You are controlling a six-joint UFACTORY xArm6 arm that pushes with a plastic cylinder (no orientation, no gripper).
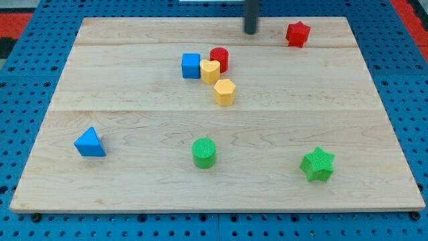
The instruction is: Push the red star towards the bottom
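Note:
The red star [297, 33] lies near the view's top right of the wooden board [134, 80]. My tip [250, 31] is a dark rod end near the top edge, to the left of the red star and apart from it. Below and left of the tip sit a red cylinder [219, 59], a blue cube [191, 65], a yellow heart-like block [210, 70] and a yellow hexagon [225, 92], clustered together.
A blue triangle [89, 143] lies at the lower left. A green cylinder [204, 152] stands at the bottom middle. A green star [317, 165] lies at the lower right. Blue pegboard surrounds the board.

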